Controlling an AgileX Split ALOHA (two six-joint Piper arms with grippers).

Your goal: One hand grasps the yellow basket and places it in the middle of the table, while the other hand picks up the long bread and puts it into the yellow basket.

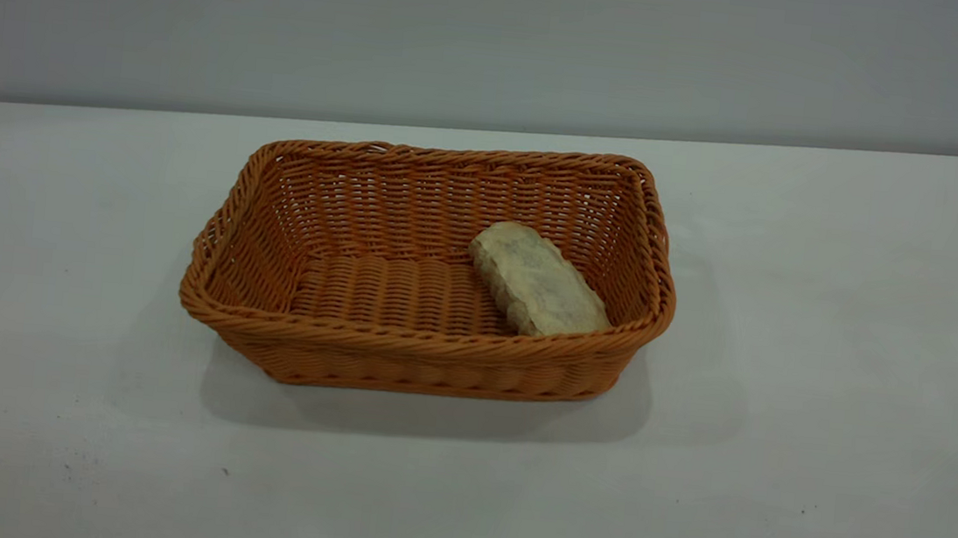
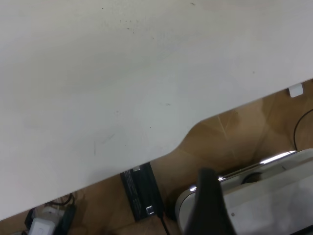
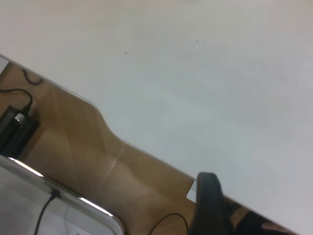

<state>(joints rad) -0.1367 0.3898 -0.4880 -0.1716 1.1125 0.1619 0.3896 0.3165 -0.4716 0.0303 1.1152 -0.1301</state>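
With the bread already lying pale side up in the basket mid-table, I'd simply keep both arms parked off the edge, though I cannot tell how far either pincer is open.

I count one basket, one bread roll inside it, and one table under both.

open table on all sides of basket
yellow basket mid-table; long bread fills its right end, left half bare.
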